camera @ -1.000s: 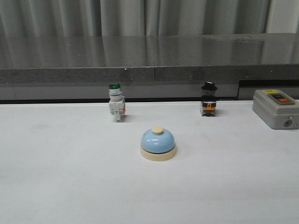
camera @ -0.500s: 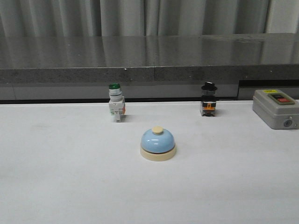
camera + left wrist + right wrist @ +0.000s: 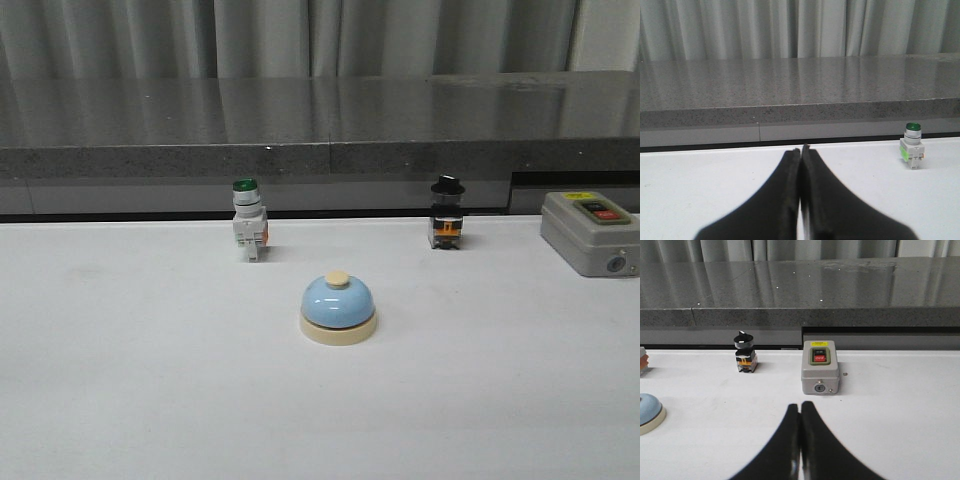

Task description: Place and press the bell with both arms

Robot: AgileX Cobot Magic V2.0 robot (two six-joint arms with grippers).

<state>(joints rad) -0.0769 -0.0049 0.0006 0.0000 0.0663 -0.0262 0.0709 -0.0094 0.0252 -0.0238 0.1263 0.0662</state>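
Nothing moved; bell (image 3: 339, 308) sits alone, no legible writing.

Forward-facing front view, two low wrist views

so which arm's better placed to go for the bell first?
Probably the right. The bell already shows at the edge of the right wrist view, well to the left of the shut right fingers. The left wrist view shows only the green-capped white object, no bell. Both arms are out of the front view.
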